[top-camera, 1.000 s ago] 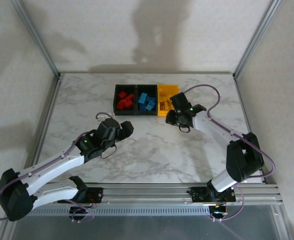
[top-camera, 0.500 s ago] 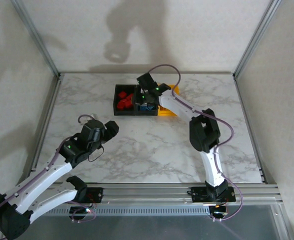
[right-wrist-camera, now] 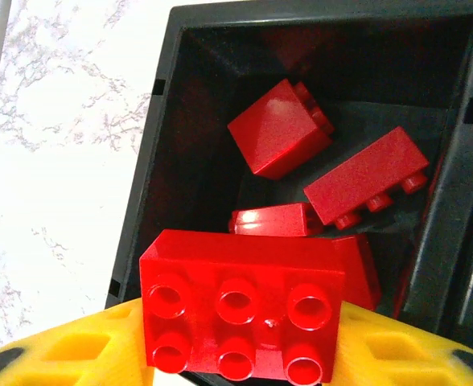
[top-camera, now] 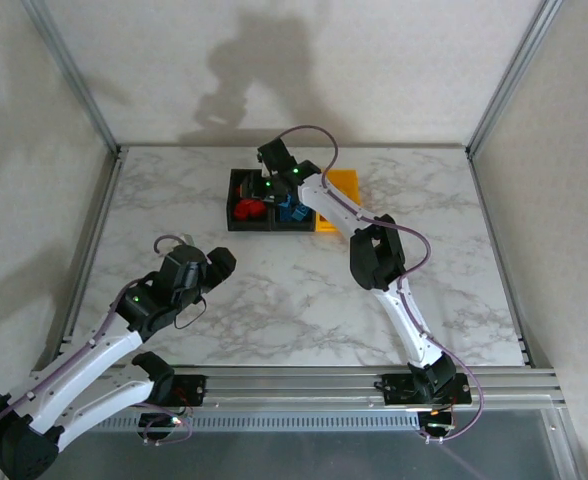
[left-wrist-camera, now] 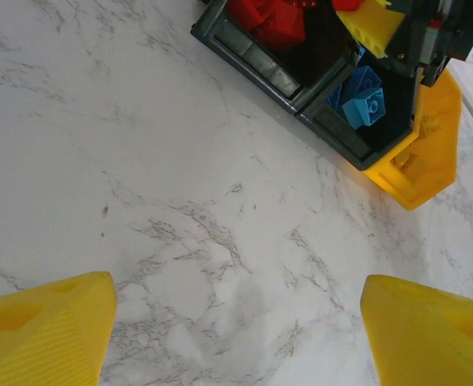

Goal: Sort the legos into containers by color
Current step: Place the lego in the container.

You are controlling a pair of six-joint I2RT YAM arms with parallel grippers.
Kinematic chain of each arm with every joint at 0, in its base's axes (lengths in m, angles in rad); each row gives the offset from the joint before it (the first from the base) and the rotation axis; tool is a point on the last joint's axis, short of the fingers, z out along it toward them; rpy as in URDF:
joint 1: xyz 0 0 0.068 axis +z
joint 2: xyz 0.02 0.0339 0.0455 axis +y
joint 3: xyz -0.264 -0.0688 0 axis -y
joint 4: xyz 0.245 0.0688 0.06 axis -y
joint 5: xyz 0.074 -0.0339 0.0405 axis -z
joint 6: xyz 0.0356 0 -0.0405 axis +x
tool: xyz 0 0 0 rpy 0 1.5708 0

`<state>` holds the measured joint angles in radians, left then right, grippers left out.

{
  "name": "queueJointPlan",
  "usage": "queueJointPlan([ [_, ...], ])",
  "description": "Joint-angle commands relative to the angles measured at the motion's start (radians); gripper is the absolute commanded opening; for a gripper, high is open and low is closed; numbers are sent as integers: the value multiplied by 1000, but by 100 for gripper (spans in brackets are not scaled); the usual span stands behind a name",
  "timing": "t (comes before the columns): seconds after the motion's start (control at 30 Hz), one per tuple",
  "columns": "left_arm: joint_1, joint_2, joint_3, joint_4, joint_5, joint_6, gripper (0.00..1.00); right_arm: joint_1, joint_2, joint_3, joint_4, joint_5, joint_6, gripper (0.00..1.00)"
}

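The right gripper [right-wrist-camera: 240,347] clasps a red brick [right-wrist-camera: 240,318] just above the end black bin [right-wrist-camera: 140,201] holding other red bricks [right-wrist-camera: 281,137], while the left gripper [left-wrist-camera: 236,305] hangs spread wide over the marble table [left-wrist-camera: 180,201].

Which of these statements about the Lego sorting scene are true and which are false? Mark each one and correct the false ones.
1. The right gripper holds a red brick above the black end bin, where other red bricks lie. True.
2. The left gripper grips a blue brick. False: its fingers stand open with nothing between them, over the bare marble table.
3. The blue bricks lie in the yellow bin. False: they lie in the middle black bin, next to the yellow bin.
4. The held red brick shows six studs. True.
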<state>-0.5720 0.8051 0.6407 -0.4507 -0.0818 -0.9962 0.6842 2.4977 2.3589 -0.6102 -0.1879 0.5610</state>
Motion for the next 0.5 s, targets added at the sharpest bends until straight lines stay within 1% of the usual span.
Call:
queueJointPlan([
  [0.0,9,3,-15,-4,8,-10,79,-2,13,43,22,-23,14,54],
  [0.1,9,32,-5,6,15,-1,79,-5,0,42,26,-15,16,56],
  [0.27,9,47,4,27,20,0,79,-8,-31,38,24,6,1,64],
  [0.47,9,48,18,19,7,1,79,-17,-75,22,14,27,-17,65],
])
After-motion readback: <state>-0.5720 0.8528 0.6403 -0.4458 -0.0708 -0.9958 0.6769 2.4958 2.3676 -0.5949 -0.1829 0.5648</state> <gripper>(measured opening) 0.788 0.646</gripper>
